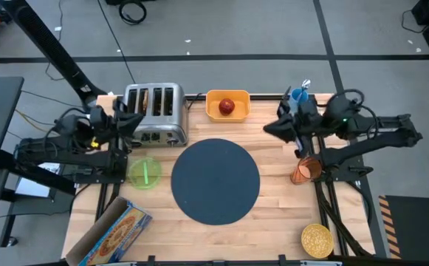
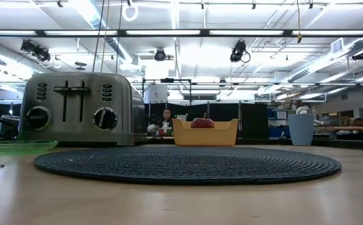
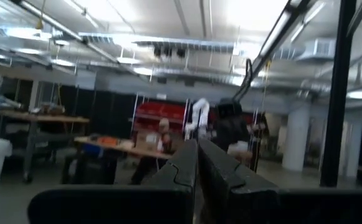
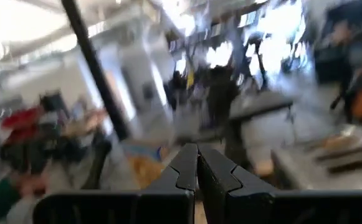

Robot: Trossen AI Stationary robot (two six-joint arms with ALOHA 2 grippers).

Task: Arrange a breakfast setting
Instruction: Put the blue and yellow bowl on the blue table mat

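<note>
Mat (image 1: 215, 180) is laid bare at the desk's (image 1: 273, 214) centre; nothing has been set on it, so the arranging is judged unstarted. Left pincer (image 3: 197, 163) and right pincer (image 4: 197, 167) are closed, empty, raised. Green plate (image 1: 145, 173) could be taken next.

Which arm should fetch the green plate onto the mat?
Left. The plate lies beside the mat on the left arm's side, close to the left tool; the right tool sits across the mat.
</note>
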